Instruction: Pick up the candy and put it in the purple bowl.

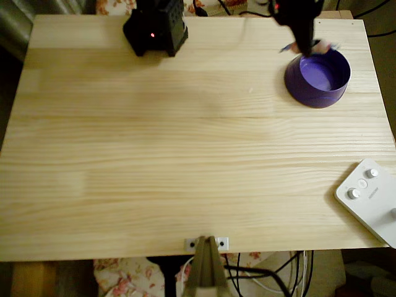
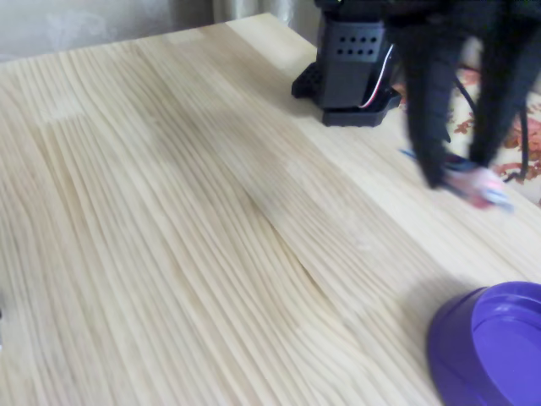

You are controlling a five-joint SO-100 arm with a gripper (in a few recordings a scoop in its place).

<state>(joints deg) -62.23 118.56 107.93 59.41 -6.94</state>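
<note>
Overhead view: the table (image 1: 185, 154) is a rectangular top of pale, glued wood planks with fine lengthwise grain and a smooth matte finish. The purple bowl (image 1: 318, 77) stands near the far right corner; it is round, glossy plastic, deep purple outside and lighter purple inside, with walls that widen toward the base. The black gripper (image 1: 304, 46) hangs over the bowl's far rim, clenched on the candy (image 1: 323, 46), whose pinkish body and thin twisted wrapper ends stick out to either side of the fingers. The candy is held above the table at the bowl's far edge, not inside the bowl. The arm's black, boxy base (image 1: 156, 30) sits at the far edge, well apart from the bowl. A white, flat, rounded device (image 1: 371, 198) with round buttons lies at the right edge.

In the wrist view, the gripper (image 2: 461, 173) is motion-blurred; the candy (image 2: 482, 188) shows as a pink smear with a bluish tip, clear of the wood. The bowl (image 2: 490, 351) fills the lower right corner.
</note>
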